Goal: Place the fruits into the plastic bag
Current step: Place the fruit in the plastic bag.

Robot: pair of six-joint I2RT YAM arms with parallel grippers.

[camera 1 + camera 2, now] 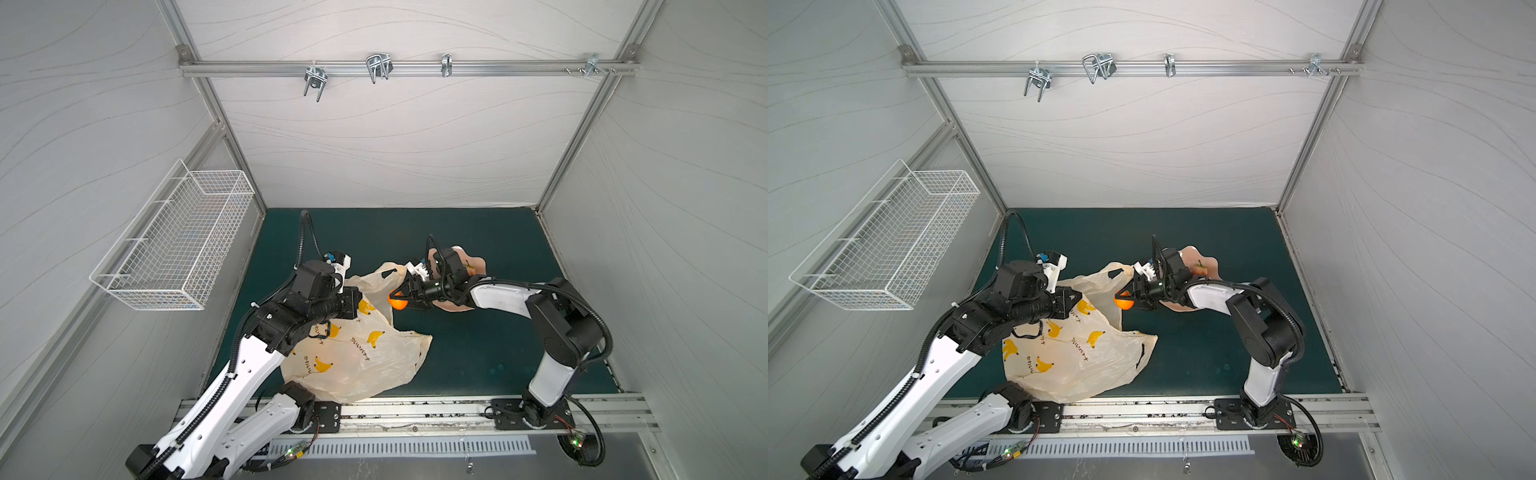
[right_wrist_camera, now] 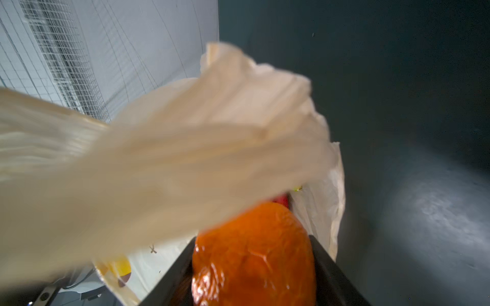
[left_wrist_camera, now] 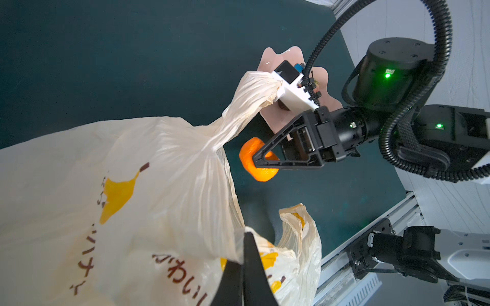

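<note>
So the dark green counter [image 1: 478, 332] takes up the whole floor of the booth, and a white wire basket [image 1: 174, 245] hangs on the left wall, well apart from everything else

The plastic bag [image 1: 361, 353] is the big thing here: cream, crinkly, yellow banana prints, sitting on the near-left part of the counter with its near edge right up against the metal rail. Its top is pulled up and to the right. One handle [image 3: 254, 87] is stretched tight and draped over the white camera mount on the right wrist, and the other handle [image 3: 299, 225] flops loose on the near right side

Just right of the bag, further back, there's the wavy pink dish [image 1: 478, 262], mostly hidden under the right arm

The left tool [image 3: 246, 238] is pinched completely closed on the bag's upper rim, holding it up off the counter. The right tool [image 1: 395, 297] comes in from the right, jaws partway apart and clamped on the orange [image 1: 400, 304], which is up in the air right at the bag's mouth, under that tight handle. Can't tell if it's past the rim or just beside it

In the right wrist view the orange [image 2: 254, 254] fills the gap between the two black fingers, and something red [image 2: 282, 198] sits just beyond it inside the bag, too blurry to name

On the dish, a small reddish fruit [image 1: 1201, 269] with a green bit peeks out beside the arm
</note>
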